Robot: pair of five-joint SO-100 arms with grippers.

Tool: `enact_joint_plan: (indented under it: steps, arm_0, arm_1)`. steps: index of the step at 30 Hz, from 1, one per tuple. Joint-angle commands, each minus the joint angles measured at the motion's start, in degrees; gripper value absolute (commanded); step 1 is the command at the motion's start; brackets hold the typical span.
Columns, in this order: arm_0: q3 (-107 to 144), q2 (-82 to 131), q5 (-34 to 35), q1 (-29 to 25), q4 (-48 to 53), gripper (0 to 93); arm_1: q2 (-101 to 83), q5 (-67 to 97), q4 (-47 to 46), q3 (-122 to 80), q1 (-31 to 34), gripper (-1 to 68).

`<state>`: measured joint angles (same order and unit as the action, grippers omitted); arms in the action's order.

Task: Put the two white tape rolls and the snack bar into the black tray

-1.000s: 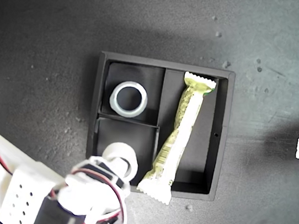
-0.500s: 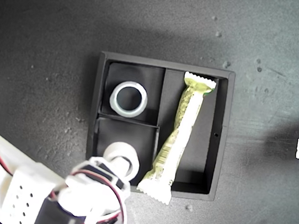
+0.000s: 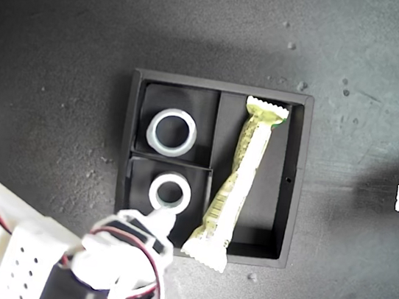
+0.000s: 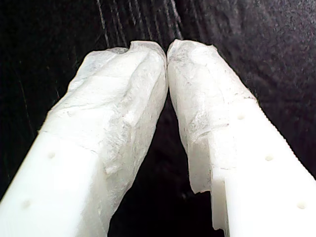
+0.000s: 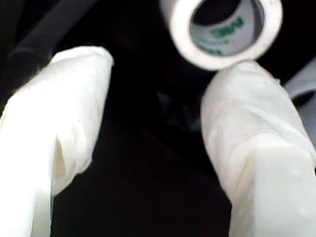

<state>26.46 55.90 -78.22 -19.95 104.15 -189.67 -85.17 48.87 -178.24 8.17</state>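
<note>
- My second pincer (image 5: 153, 106) gapes wide and empty just off the tray's (image 3: 291, 185) near wall, because the small roll (image 3: 170, 193) already lies flat in its small compartment.
- My first pincer (image 4: 167, 52) is pressed closed on nothing, parked over bare desk (image 3: 66, 41) well apart from the tray.
- The large roll (image 3: 171, 131) fills the other small compartment.
- The bar (image 3: 238, 179) lies slanted in the long one, one crimped end overhanging the wall, probably too long to sit flat.

It looks like a robotics test bench rather than a home. A dark, speckled tabletop (image 3: 73, 42) fills the view around the black tray (image 3: 292, 185), bare but for crumbs. Just beside the tray's near corner, a white 3D-printed arm (image 3: 28, 259) carries exposed red and black wiring (image 3: 157, 266).
</note>
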Motion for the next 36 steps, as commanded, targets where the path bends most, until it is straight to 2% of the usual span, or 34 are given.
enact_joint_plan:
  steps: [1, 6, 13, 19, 25, 29, 36]
  arm_0:
    - [14.6, 17.8, -1.6, 2.0, 1.0, 6.9]
    - [44.7, 46.9, -1.3, 6.2, -1.1, 0.3]
    - [99.2, 95.9, -2.2, 10.8, -20.5, 0.1]
    - [126.3, 123.5, -6.7, 9.8, -23.6, 0.1]
    - [137.7, 137.5, -4.4, 11.2, -21.1, 0.1]
    - [139.7, 137.6, -2.8, 12.1, -20.9, 0.1]
    - [145.0, 138.1, -4.0, 12.6, -22.2, 0.1]
  arm_1:
    - [-1.2, -1.1, 3.5, 1.9, -0.4, -0.3]
    - [-2.1, -2.3, 11.3, 6.2, -0.1, -0.3]
    - [-2.1, -1.5, 11.3, 1.1, -1.1, -0.3]
    - [-2.1, 2.2, 16.8, -0.7, -3.1, -0.2]
    - [-2.1, -1.5, 26.6, -0.8, -6.8, 0.0]
    - [-1.9, -1.6, 27.9, -0.8, -7.0, 4.3]
    - [-1.5, 1.2, 28.0, -0.8, -10.9, 4.3]
